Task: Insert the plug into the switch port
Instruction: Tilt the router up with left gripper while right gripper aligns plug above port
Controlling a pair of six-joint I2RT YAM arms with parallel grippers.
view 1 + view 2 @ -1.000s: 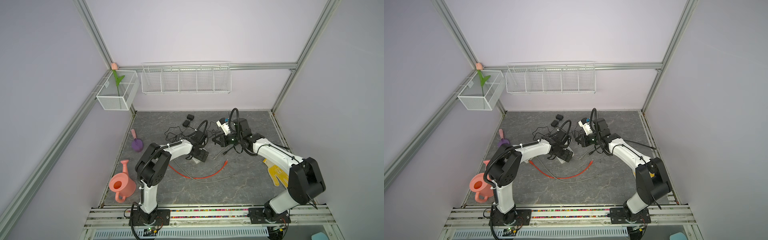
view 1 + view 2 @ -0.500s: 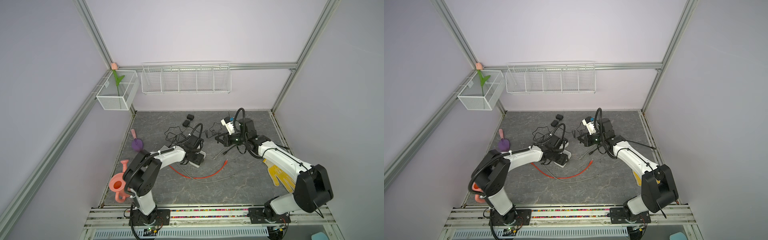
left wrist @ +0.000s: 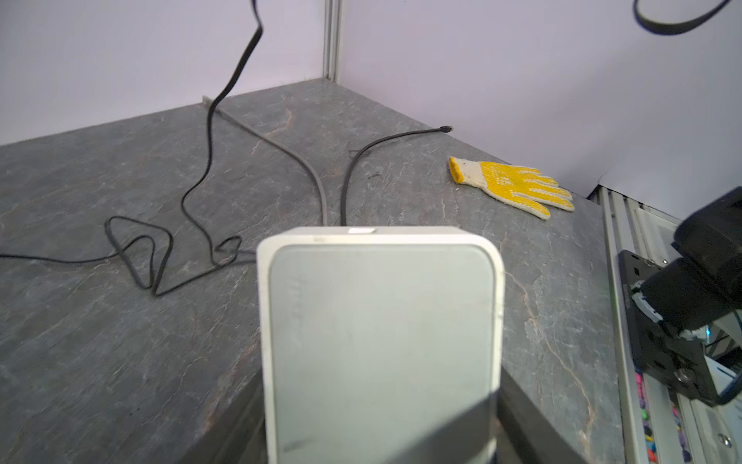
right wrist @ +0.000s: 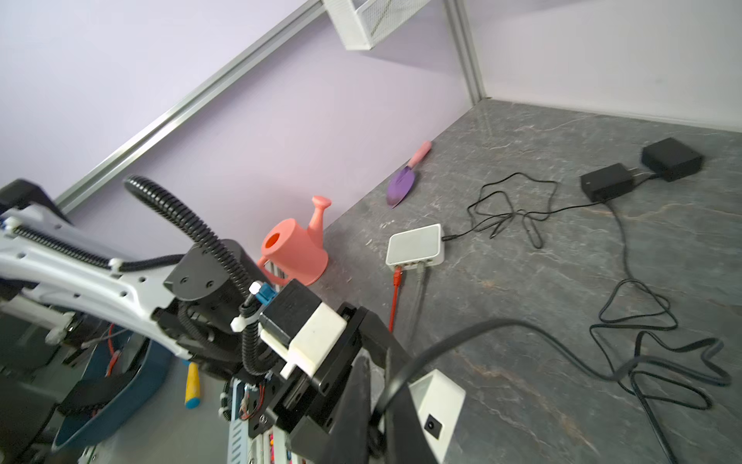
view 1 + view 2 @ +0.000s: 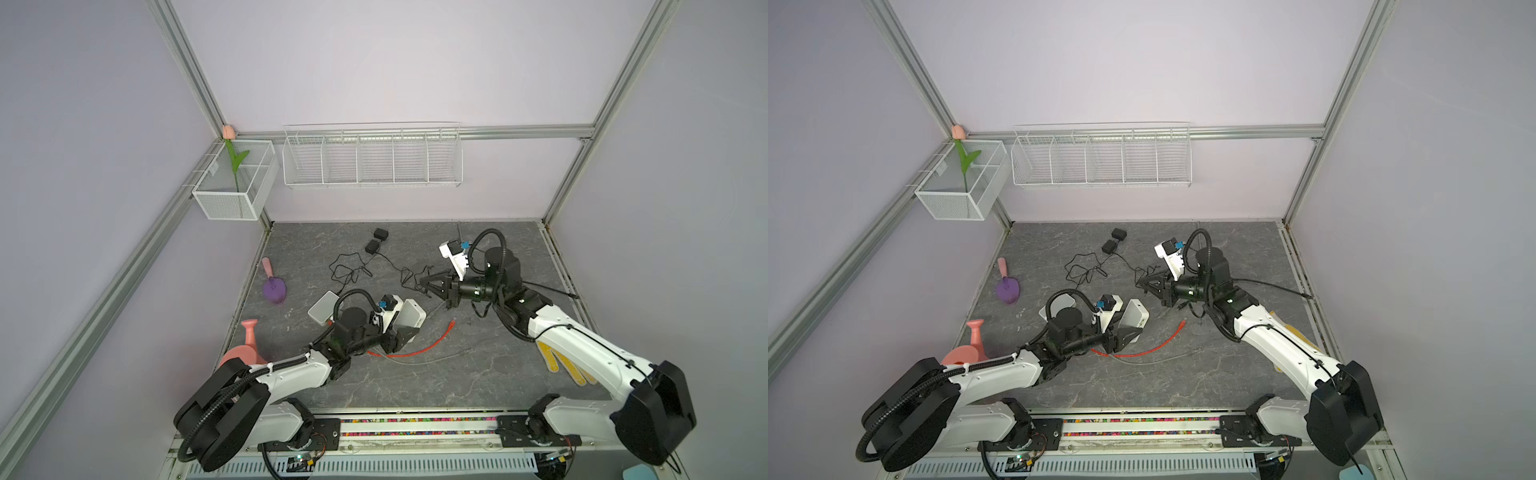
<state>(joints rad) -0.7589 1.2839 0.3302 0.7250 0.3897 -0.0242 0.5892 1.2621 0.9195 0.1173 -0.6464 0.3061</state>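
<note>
presently the step in hand looks like bringing plug to switch above the table. the left gripper clamps the switch, a smooth white plastic box with rounded corners, tilted up off the surface. the right gripper, jaws pinched narrow on the thin, limp black cable, hovers near it. the plug's tip seems hidden behind the fingers, so its alignment cannot be judged. round port: a small dark socket in the switch's side wall, turned toward the right arm. to seat the plug well, hold the box steady, square the plug with the socket, then push straight along its axis; slack cable may buckle. a second white box lies flat on the matt, veined grey table, with a red cable and a grey cable plugged in.
</note>
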